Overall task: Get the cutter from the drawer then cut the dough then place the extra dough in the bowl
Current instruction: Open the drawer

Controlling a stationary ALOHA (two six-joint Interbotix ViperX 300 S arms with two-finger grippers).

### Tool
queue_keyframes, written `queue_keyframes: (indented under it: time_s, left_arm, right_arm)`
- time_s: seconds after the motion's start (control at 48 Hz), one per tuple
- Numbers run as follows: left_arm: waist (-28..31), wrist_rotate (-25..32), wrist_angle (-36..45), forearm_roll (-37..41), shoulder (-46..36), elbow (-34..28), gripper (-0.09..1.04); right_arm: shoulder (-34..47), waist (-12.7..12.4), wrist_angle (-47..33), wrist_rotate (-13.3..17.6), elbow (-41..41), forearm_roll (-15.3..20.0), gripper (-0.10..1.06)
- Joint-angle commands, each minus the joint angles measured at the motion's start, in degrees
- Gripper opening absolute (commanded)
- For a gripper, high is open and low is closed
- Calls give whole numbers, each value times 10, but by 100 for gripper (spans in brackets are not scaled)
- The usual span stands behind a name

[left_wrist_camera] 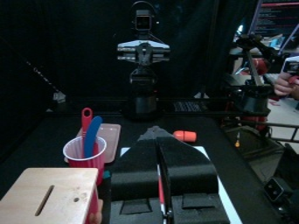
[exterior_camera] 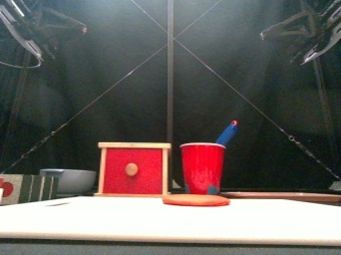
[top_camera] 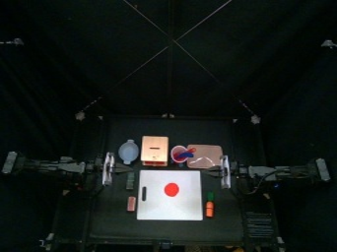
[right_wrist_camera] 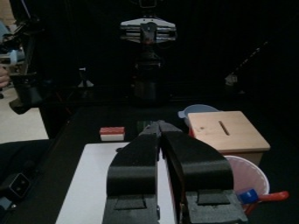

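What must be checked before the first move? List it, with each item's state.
1. Red drawer front of the wooden box shut: ok.
2. Cutter in view: not ok. None is seen; it is presumably inside the drawer.
3. Dough flat on the white board: ok.
4. Bowl empty: ok.
5. Left gripper and right gripper empty: ok, both shut.

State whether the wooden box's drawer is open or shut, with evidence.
Shut: seen from the front, the red drawer front sits flush within the wooden box.
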Motion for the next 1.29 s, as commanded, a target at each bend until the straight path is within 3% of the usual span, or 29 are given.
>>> queue_keyframes:
  time_s: [0.021,0.146,0.458,0.562,0.917,1.062,1.292]
  left_arm:
    - [6,2,-36,-1,26,3,14]
    - [8,1,-75,0,42,14,14]
    - [-8,-18,-183,-41,134,54,25]
    - [-19,-22,-203,-64,175,56,32]
    - [-65,-23,-219,-172,296,19,73]
    - [-76,-23,-219,-221,344,-4,86]
    - [-76,-23,-220,-330,422,-53,88]
  right_arm:
    - [25,-13,-4,-5,-15,-2,4]
    - [78,-48,-9,-2,-34,-12,1]
    - [285,-83,-76,-6,-149,-69,1]
    - [362,-105,-112,-6,-192,-85,1]
    - [609,-181,-217,-11,-351,-99,1]
    - [691,-193,-216,-8,-422,-134,6]
    - [758,-201,-178,-7,-490,-149,18]
